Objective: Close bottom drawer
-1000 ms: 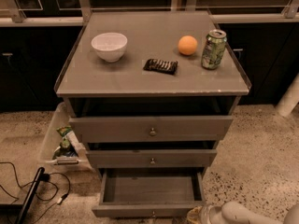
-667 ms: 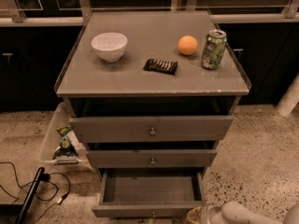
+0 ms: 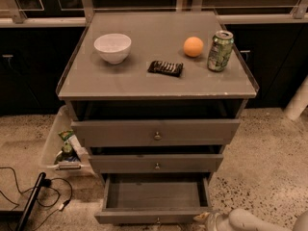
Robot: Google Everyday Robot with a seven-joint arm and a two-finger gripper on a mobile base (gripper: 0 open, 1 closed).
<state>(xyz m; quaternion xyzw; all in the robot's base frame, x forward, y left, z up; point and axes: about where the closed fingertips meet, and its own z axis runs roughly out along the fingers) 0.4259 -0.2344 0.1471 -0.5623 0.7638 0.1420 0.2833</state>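
Grey wooden bottom drawer (image 3: pixel 154 196) found pulled out, at 6 o'clock in view.
The gripper (image 3: pixel 208 219) is placed at the front panel's 3 o'clock corner; its state cannot be told. Approach step judged; a push toward 12 o'clock is required.

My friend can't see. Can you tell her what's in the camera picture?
The bottom drawer of a grey cabinet stands open, with the robot's gripper low beside its front corner. A bowl, orange, can and snack packet sit on top.
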